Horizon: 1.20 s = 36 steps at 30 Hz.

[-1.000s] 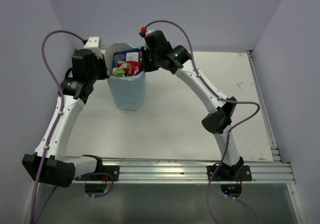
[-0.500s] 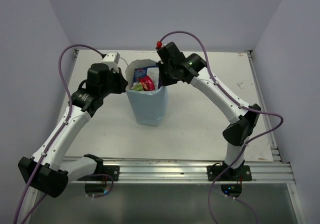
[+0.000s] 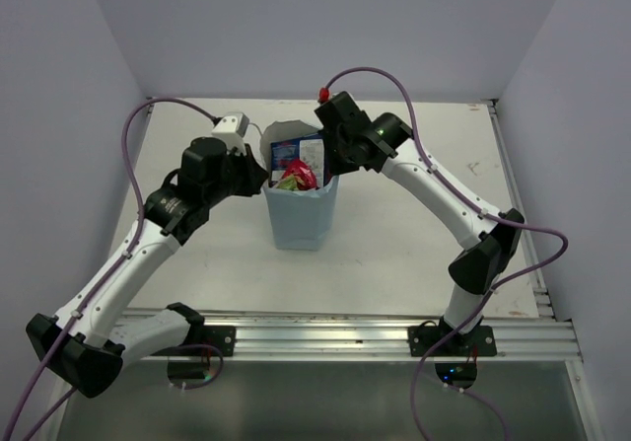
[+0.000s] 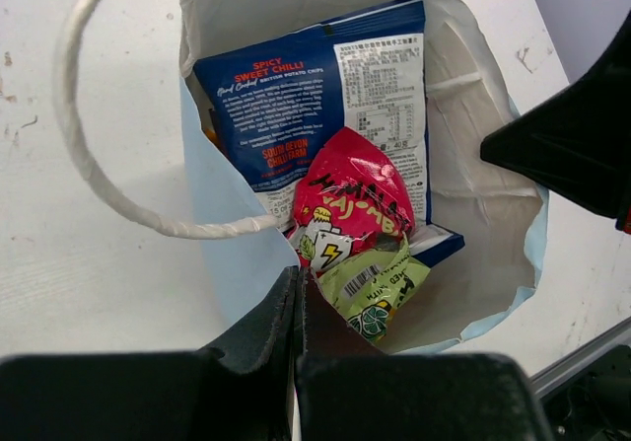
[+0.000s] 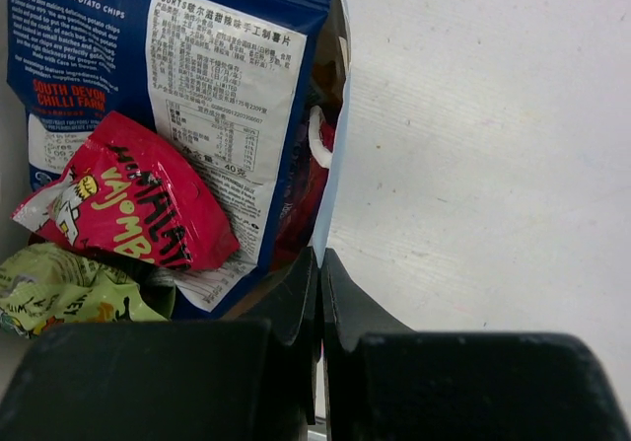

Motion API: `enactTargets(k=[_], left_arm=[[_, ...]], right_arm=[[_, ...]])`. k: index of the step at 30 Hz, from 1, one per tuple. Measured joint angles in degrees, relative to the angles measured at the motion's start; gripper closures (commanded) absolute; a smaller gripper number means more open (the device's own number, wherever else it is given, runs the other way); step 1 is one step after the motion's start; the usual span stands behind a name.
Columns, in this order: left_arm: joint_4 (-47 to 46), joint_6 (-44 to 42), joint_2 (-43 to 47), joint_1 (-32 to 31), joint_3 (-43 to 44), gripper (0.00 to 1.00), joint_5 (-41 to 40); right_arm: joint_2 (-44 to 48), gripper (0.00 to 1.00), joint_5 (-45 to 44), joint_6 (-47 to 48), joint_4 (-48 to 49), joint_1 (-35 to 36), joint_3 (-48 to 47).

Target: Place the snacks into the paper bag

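The pale blue paper bag [image 3: 299, 214] stands upright on the table between my two grippers. My left gripper [image 3: 258, 177] is shut on the bag's left wall [image 4: 222, 244], and its fingers pinch the paper [image 4: 299, 281]. My right gripper [image 3: 333, 165] is shut on the bag's right rim [image 5: 340, 145], with its fingers closed on the edge [image 5: 320, 260]. Inside the bag are a blue-and-white packet [image 4: 315, 96], a small red packet [image 4: 350, 204] and a small green-yellow packet [image 4: 375, 283]. They also show in the right wrist view: blue-and-white [image 5: 197, 86], red [image 5: 128, 204], green [image 5: 69, 288]. Another, dark red packet is partly hidden.
The bag's white cord handle [image 4: 89, 165] loops out over the white table [image 3: 414, 234]. A metal rail [image 3: 345, 330] runs along the near edge, and pale walls close in on the left, back and right.
Both arms, still holding the bag's rim, have carried the bag from the back left toward the right and nearer the table's middle. The packets have stayed inside.
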<state>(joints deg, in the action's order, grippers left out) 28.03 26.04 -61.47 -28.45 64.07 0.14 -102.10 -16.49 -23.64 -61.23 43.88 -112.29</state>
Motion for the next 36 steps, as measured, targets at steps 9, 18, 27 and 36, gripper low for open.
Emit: enactTargets(k=[9,18,27,36], left_arm=[[-0.2,0.4,-0.4,-3.6,0.0,1.0,-0.4],[-0.7,0.4,-0.9,-4.8,0.1,1.0,-0.4],[-4.9,-0.7,-0.8,-5.0,2.5,0.25,-2.4],[-5.9,-4.4,-0.4,-5.0,11.9,0.15,-14.6]], right_arm=[[0.2,1.0,-3.6,-0.9,-1.2,-0.1,0.3],[0.2,1.0,-4.9,-1.3,-1.6,-0.4,0.5],[3.7,0.25,-4.8,-1.2,3.1,-0.5,4.8],[9.6,0.08,-9.1,0.3,6.1,-0.5,3.3]])
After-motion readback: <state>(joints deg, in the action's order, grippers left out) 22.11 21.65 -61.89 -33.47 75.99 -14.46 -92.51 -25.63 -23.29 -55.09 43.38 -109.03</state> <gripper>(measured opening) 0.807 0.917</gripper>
